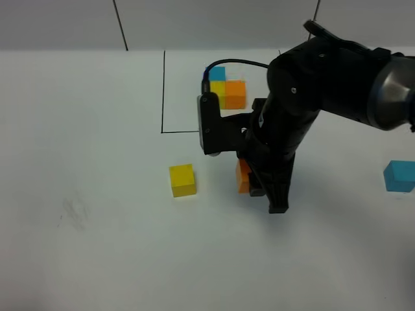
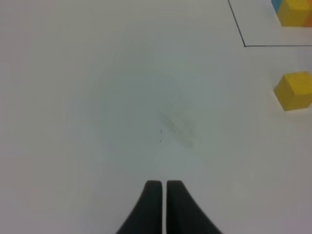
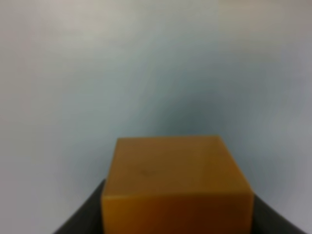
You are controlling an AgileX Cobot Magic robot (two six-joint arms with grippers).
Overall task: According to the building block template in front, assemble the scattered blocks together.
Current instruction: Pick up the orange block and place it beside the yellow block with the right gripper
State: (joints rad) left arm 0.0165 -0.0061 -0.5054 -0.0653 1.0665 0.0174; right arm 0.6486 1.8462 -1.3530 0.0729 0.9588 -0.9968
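The building block template (image 1: 227,89) is an L of blue, yellow and orange cubes inside a thin black drawn frame at the back middle; its corner also shows in the left wrist view (image 2: 294,11). Of the scattered blocks, the yellow cube (image 1: 183,180) (image 2: 294,91) sits alone in front of the frame. The light blue cube (image 1: 398,176) lies far right. My right gripper (image 1: 254,184) (image 3: 178,207) is shut on the orange cube (image 1: 242,176) (image 3: 176,183), a little right of the yellow one, low over the table. My left gripper (image 2: 162,195) is shut on nothing above bare table.
The black right arm (image 1: 305,97) reaches across the middle and hides part of the frame's right side. The black frame line (image 1: 163,91) runs along the template's left. A faint grey smudge (image 1: 74,210) marks the white table at the left.
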